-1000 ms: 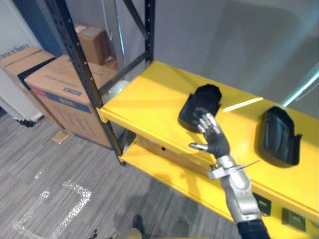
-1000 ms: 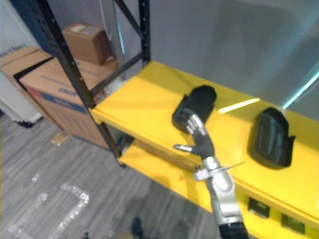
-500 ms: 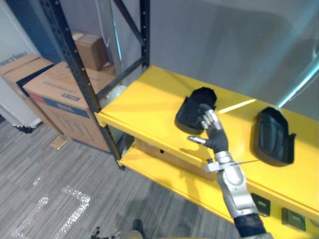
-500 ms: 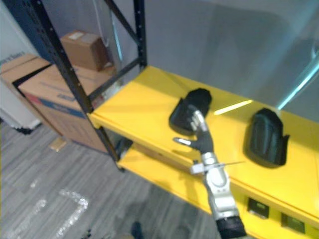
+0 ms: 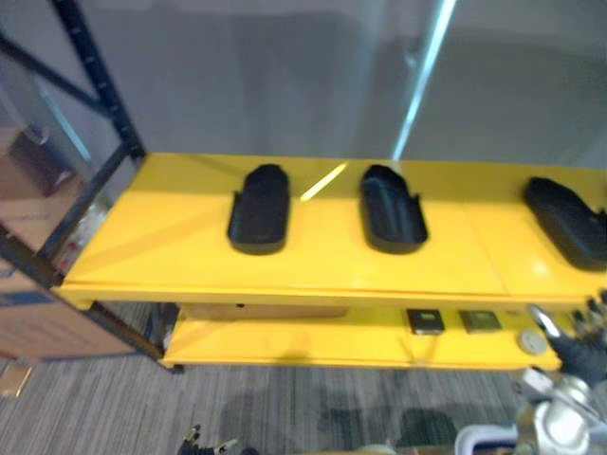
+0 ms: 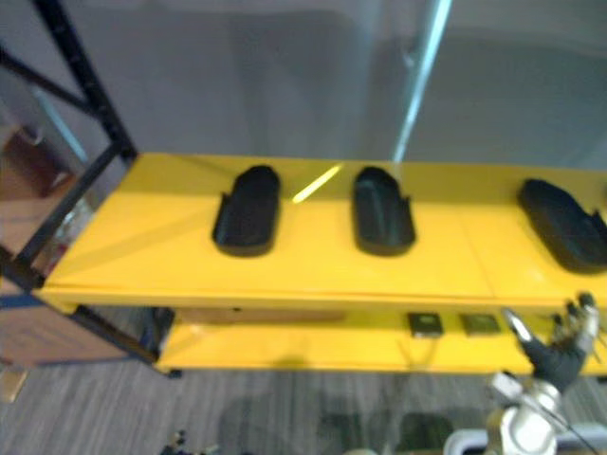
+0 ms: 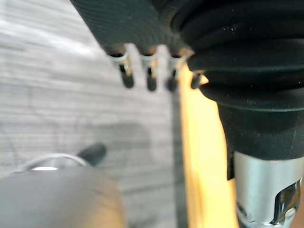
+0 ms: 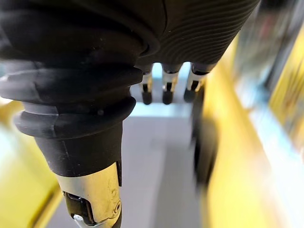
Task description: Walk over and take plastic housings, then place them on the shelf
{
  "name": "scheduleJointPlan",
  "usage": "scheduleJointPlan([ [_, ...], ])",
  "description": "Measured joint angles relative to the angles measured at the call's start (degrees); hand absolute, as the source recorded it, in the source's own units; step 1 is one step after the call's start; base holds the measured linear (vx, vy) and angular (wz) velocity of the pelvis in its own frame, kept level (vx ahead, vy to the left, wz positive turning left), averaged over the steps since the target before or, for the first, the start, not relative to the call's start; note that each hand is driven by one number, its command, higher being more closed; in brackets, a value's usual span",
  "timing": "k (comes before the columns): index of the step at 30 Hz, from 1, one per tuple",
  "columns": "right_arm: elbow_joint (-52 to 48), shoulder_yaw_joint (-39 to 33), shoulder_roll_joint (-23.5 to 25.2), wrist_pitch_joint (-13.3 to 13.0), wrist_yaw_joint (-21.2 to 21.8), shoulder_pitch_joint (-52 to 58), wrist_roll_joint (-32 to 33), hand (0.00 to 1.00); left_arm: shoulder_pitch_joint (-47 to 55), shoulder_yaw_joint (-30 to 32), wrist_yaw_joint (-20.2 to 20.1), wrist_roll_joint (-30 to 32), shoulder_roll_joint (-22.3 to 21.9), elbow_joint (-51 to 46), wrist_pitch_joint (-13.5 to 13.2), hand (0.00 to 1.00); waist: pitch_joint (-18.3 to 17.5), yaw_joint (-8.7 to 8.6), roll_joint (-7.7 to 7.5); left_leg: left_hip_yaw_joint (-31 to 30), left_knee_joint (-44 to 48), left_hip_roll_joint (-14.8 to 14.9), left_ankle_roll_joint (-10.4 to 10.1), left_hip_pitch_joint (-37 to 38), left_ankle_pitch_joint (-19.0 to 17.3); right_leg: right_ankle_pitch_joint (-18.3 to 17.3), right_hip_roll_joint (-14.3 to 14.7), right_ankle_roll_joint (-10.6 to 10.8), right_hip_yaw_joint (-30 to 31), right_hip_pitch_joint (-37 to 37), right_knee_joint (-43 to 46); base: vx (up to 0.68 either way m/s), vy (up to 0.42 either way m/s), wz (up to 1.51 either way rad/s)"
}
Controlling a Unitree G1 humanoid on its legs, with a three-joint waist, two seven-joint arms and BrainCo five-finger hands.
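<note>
Black, scooped plastic housings point(image 5: 259, 209) are lying on yellow shelf point(image 5: 171, 237). R hand point(image 5: 572, 343), at one 1 s ago, is hanging released at 4 o'clock; L hand point(image 7: 128, 23) relaxed.

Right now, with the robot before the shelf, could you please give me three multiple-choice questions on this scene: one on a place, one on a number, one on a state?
1. The black housings lie: A on the floor; B on the yellow shelf; C in a box.
2. Housings in view: A one; B three; C five.
3. The right hand is: A open and empty; B shut on a housing; C pressing a housing.
Answers: B, all rest on the upper board; B, one left, one middle, one right; A, its fingers are spread, apart from every housing.
</note>
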Motion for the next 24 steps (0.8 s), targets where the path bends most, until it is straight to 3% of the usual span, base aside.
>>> scheduleJointPlan([
  [1,1.5,-0.2,0.9,-1.0,-1.1,0.6,0.0,0.00,-1.3,-0.7,-0.3,0.0,-0.2,0.7,0.4,0.00,0.5,-0.29,-0.24,0.9,0.0,-0.7,-0.2,0.1,0.5,-2.3,-0.9,1.0,0.0,-0.4,-0.2,-0.18,-0.051,-0.34],
  [3,4.1,-0.3,1.7,-1.8,-2.2,2.2,0.6,0.00,-1.9,-3.7,-0.9,0.0,-1.4,1.1,0.8,0.00,0.7,-1.71,1.07,1.0,0.0,0.0,-0.6,0.1,1.0,-2.7,-0.3,0.8,0.0,-1.2,1.0,-0.18,-0.043,-0.13],
  [5,4.9,0.4,3.1,-3.0,-2.8,4.1,0.6,0.00,-2.0,-5.1,-1.4,0.0,-2.4,0.7,1.1,0.00,0.6,-1.91,1.74,1.4,0.0,0.2,-0.5,0.0,0.8,-2.6,-0.2,0.9,0.4,-1.3,1.0,-0.16,-0.020,-0.10],
  [9,5.6,3.9,4.5,-4.8,-1.5,5.0,0.8,0.00,-2.2,-5.3,-1.6,0.0,-2.1,0.4,1.2,0.00,0.4,-1.25,0.83,1.2,0.4,-0.4,1.1,-0.2,1.3,-2.4,-1.1,0.7,3.2,-3.9,0.9,-0.09,0.049,-0.50],
  [10,5.6,6.6,4.8,-5.2,0.9,4.8,1.3,0.00,-1.9,-5.4,-1.0,-0.7,-1.3,0.7,1.3,0.00,-0.4,-1.43,-0.97,-0.3,0.7,-2.4,-0.8,-0.5,-0.5,-2.2,-1.4,0.6,7.7,-5.3,0.8,-0.04,0.103,-0.56],
  [12,5.9,8.3,4.6,-5.5,2.5,3.5,1.7,0.00,-1.5,-5.4,-0.2,-2.3,-0.5,0.4,1.2,0.00,-0.6,-1.27,-1.95,-2.6,5.0,-3.1,-2.0,-3.5,-3.4,-2.2,-1.7,0.6,11.1,-7.5,0.7,-0.02,0.086,-0.77],
  [13,5.9,10.3,3.2,-6.2,4.6,-0.9,2.0,0.00,-1.5,-4.6,0.5,-5.7,0.1,-0.8,0.7,0.00,0.1,-0.52,-2.19,-12.1,14.5,-4.4,0.3,-9.1,-9.0,-1.5,-1.0,-0.3,15.8,-9.7,-0.6,-0.02,0.060,-0.86],
  [16,6.1,12.6,0.5,-6.2,6.0,-5.5,3.0,0.00,-1.4,-4.6,0.9,-7.6,-0.3,-2.4,0.2,0.00,1.3,0.79,-0.40,-15.2,20.9,-4.6,1.6,-13.6,-14.5,-1.3,-0.3,-0.8,18.7,-11.0,-1.3,-0.05,0.152,-0.70],
  [17,6.4,14.0,-0.4,-6.2,6.0,-7.2,3.0,0.00,-1.3,-4.8,1.2,-7.6,-0.6,-2.6,-0.2,0.00,1.9,1.09,0.83,-15.1,21.5,-3.9,2.3,-14.3,-15.0,-0.9,1.5,0.1,18.0,-11.7,2.1,-0.03,0.195,-0.14],
  [18,6.5,14.8,-0.1,-6.2,5.9,-8.0,3.0,0.00,-1.0,-4.8,1.3,-7.5,-0.1,-2.8,-0.7,0.00,1.3,1.15,-0.98,-15.4,20.6,-5.7,2.1,-13.4,-14.9,-1.8,1.8,-1.3,17.0,-12.4,4.4,0.02,0.123,0.07],
  [19,6.2,15.1,0.6,-6.4,5.8,-7.9,3.0,0.00,-0.7,-4.7,1.2,-7.5,0.5,-4.2,-1.1,0.00,1.0,1.05,-1.71,-17.4,25.8,-7.3,3.7,-15.6,-15.8,-2.4,0.9,-2.2,17.5,-12.5,4.1,0.01,0.090,-0.08],
  [20,6.2,15.2,-2.1,-6.5,5.3,-9.2,3.0,0.00,-0.4,-5.0,1.2,-7.0,-1.4,-5.3,-2.3,0.00,2.2,3.01,2.74,-25.1,33.5,-5.3,3.7,-16.6,-22.5,-1.1,3.8,-0.3,16.6,-13.2,4.5,0.01,0.089,-0.32],
  [21,6.8,15.3,-2.1,-6.2,5.1,-10.1,2.9,0.00,-0.5,-5.2,1.0,-6.8,-1.7,-4.9,-2.4,0.00,2.8,3.67,3.36,-25.4,33.9,-5.5,5.1,-16.3,-24.2,-0.6,4.0,0.3,17.3,-12.8,4.5,-0.01,0.117,-0.49],
  [22,6.8,16.3,-1.3,-5.5,3.9,-10.2,3.0,0.00,-0.6,-5.2,1.0,-6.1,-1.8,-5.1,-2.3,0.00,2.7,3.87,3.58,-24.6,32.9,-6.2,4.9,-15.8,-23.8,-0.1,3.3,0.8,18.4,-12.3,4.4,0.04,0.160,-0.13],
  [24,6.3,18.5,-0.7,-5.6,2.4,-8.7,3.0,0.00,-0.7,-5.8,0.6,-4.4,-1.2,-5.7,-2.4,0.00,3.5,3.62,3.02,-23.5,32.5,-7.5,5.9,-15.1,-23.5,2.0,1.8,3.6,18.6,-11.9,3.2,0.05,0.156,-0.08],
])
